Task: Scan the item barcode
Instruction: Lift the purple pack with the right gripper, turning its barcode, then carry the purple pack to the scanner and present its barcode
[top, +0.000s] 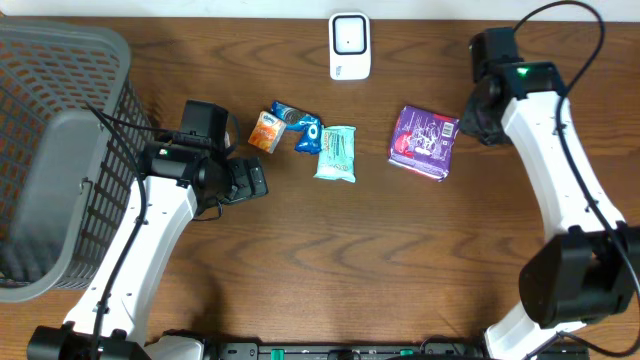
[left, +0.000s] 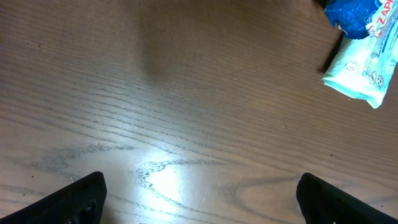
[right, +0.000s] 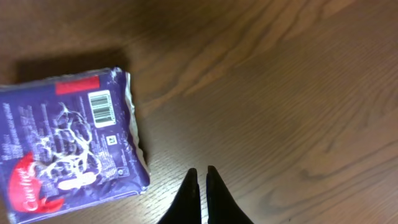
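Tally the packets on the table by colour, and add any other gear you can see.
Orange packet: 1
Blue packet: 1 (looks like a single crumpled wrapper)
Mint-green packet: 1
Purple packet: 1
White scanner: 1
Grey basket: 1
Total: 6

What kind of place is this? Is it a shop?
Probably a pretend shop checkout on a wooden table. A grey shopping basket sits at one side, snack packets lie in the middle, and a white device, likely a scanner, stands behind them.
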